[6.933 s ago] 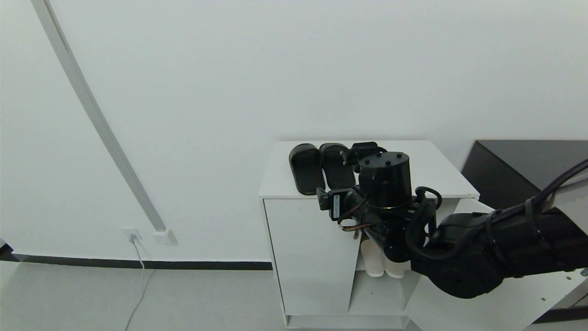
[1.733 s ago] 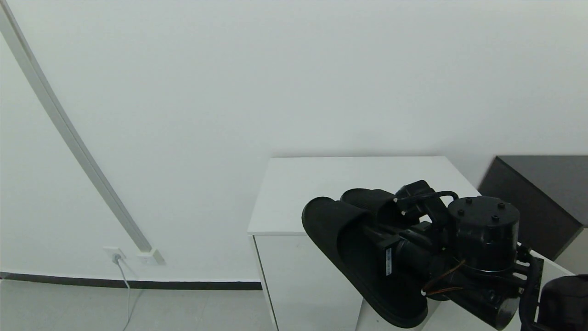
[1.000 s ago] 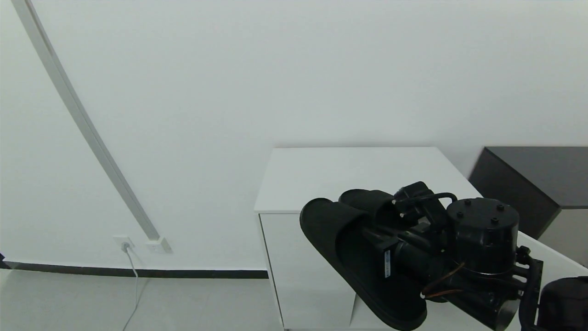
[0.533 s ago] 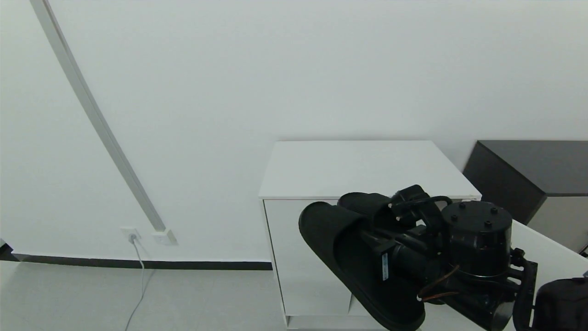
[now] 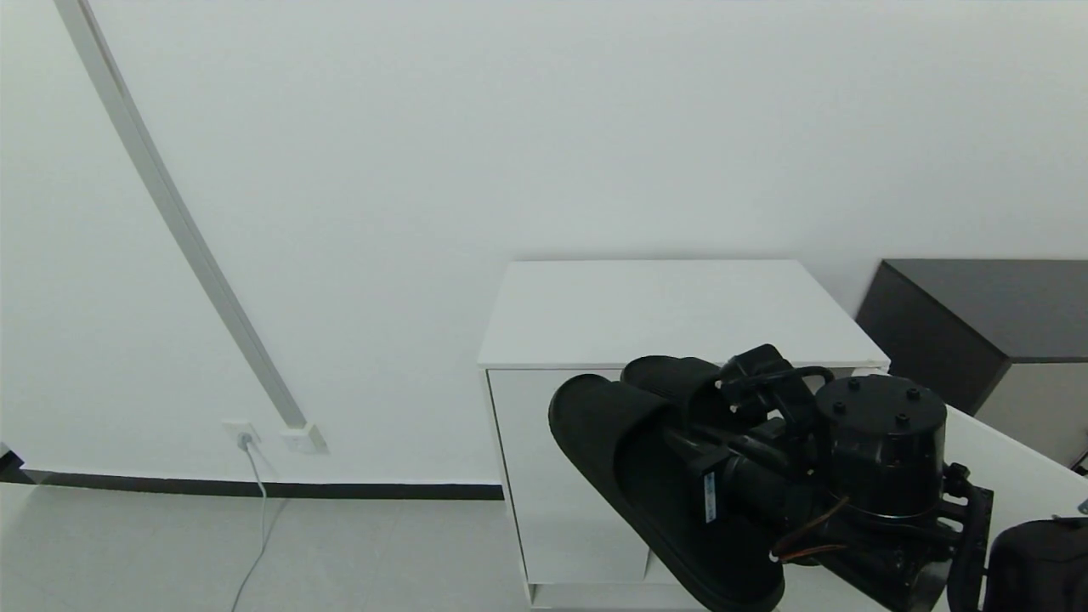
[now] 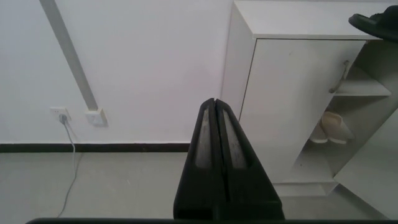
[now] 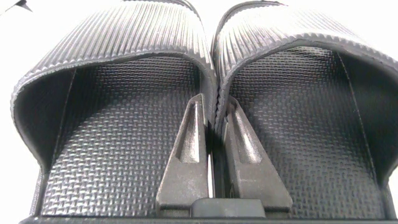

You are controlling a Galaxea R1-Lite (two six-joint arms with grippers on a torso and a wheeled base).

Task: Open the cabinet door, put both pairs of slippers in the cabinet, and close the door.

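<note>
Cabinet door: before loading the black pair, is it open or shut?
Open: the left wrist view shows an exposed shelf with white slippers below it.

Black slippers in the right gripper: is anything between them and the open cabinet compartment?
Nothing visible. The right gripper grips the black slippers before the cabinet; its open compartment holds white slippers low down.

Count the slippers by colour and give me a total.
Black slippers: 2, pinched together by the right gripper
White slippers: 2, inside the open cabinet
Total: 4
</note>
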